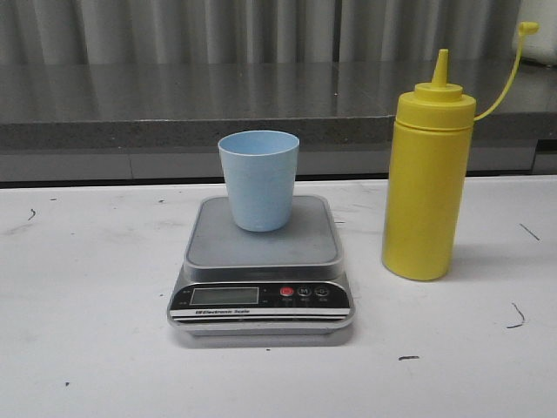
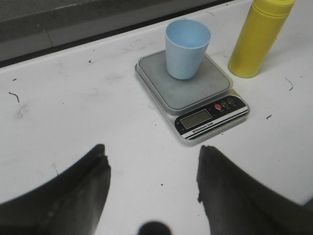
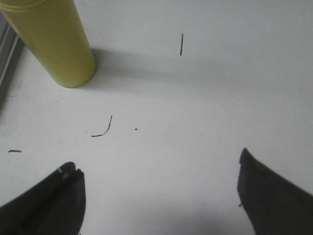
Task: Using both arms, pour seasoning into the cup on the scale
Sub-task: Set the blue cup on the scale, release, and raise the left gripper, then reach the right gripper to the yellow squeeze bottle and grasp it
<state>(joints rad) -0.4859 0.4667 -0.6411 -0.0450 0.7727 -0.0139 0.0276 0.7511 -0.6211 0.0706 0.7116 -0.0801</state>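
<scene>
The pale blue cup [image 1: 258, 178] stands upright on the silver platform of the scale [image 1: 261, 248] at the table's middle. The yellow seasoning bottle [image 1: 426, 178] stands upright to the right of the scale, its cap off and hanging on the strap [image 1: 522, 35]. Neither gripper shows in the front view. In the left wrist view my left gripper [image 2: 151, 161] is open and empty above bare table, short of the scale [image 2: 195, 93], cup [image 2: 187, 48] and bottle [image 2: 257, 36]. In the right wrist view my right gripper [image 3: 159, 164] is open and empty, apart from the bottle [image 3: 56, 41].
The white table [image 1: 87, 331] carries small dark marks [image 1: 518, 318]. A grey ledge [image 1: 174, 104] and a corrugated wall run along the back edge. The scale's display [image 1: 224, 295] shows no reading that I can make out.
</scene>
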